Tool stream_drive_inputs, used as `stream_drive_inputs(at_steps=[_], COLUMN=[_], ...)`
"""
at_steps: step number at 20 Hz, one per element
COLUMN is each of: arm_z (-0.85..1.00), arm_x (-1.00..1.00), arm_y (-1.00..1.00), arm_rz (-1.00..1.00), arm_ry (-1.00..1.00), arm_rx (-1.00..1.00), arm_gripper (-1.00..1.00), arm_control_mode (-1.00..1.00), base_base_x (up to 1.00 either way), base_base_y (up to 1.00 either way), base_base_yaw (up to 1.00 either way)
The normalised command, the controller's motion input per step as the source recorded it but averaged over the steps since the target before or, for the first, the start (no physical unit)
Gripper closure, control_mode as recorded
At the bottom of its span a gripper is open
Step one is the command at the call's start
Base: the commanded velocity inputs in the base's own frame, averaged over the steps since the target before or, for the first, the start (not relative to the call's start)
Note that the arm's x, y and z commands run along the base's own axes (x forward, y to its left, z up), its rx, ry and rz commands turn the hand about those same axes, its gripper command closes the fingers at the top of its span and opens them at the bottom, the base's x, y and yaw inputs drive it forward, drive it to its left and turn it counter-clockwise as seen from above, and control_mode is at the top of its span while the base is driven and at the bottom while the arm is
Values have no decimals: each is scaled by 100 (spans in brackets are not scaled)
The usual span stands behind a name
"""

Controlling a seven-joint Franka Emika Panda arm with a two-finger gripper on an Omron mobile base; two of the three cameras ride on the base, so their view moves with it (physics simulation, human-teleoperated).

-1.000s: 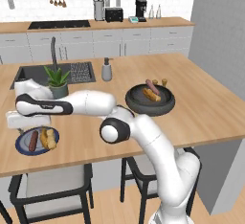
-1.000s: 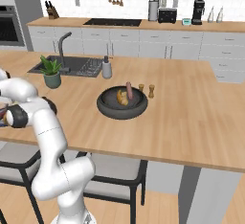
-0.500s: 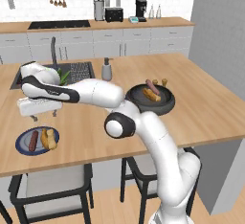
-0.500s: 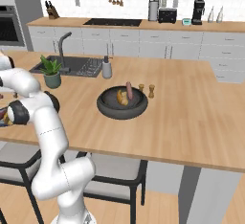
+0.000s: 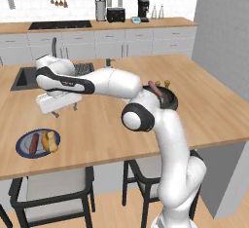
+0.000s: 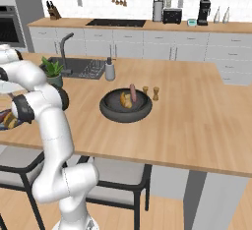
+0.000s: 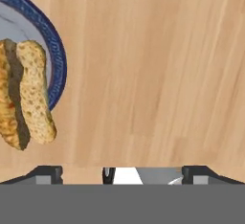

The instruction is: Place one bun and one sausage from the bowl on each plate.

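Here the gripper (image 5: 64, 111) hangs spread and empty, beside the plate (image 5: 22, 148) where bun (image 5: 48, 141) and sausage (image 5: 33, 143) lie parallel.

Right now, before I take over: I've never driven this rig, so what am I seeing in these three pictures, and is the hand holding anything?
It is a white robot arm on a driving base at a wooden kitchen island. Two pictures come from cameras on the base, behind the arm to its left and right. The third looks down from the hand itself. The gripper hangs above the counter with its jaws wide open, holding nothing. Just below it sits a blue-rimmed plate already carrying a bun and a sausage. The dark bowl further along holds another bun and sausage. A potted plant stands near the sink.
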Motion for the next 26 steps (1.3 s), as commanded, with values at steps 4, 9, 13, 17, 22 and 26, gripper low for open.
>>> stream_drive_inputs(at_steps=[4,9,13,17,22,26], arm_z=[23,32,36,34,22,6], arm_x=[-28,0,0,3,13,29], arm_y=[-100,-100,-100,-84,-58,-20], arm_rz=[0,0,-1,-8,-9,-3], arm_ry=[-3,-7,-1,0,0,0], arm_rx=[1,7,9,12,13,9], arm_gripper=[-100,-100,-100,-100,-100,-100], arm_control_mode=[-100,-100,-100,-100,-100,-100], base_base_x=[0,0,0,0,0,0], base_base_y=[0,0,0,0,0,0], base_base_yaw=[0,0,0,0,0,0])
